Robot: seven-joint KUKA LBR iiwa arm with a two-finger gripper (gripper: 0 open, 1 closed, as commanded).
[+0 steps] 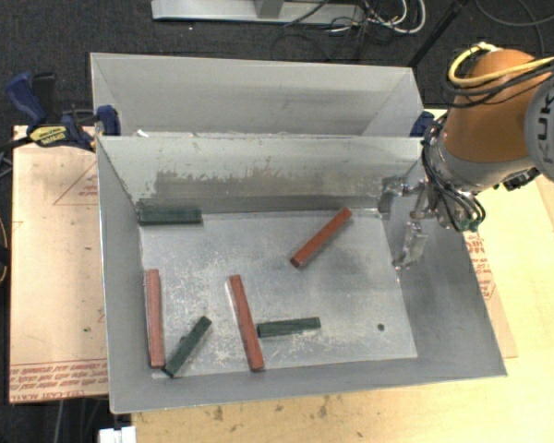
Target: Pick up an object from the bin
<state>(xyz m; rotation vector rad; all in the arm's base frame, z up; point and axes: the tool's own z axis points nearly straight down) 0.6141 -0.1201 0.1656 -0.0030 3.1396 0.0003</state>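
The bin holds three reddish-brown bars and three dark green bars, all lying flat. The gripper hangs by the right wall, clear of every bar; whether it is spread or pressed together cannot be told. Nearest, to its left, lies the slanted reddish-brown bar.

It was a robotics lab: 1 orange-covered arm reached into a metal bin, with dark carpet around and loose cables (and a stand's base) behind.
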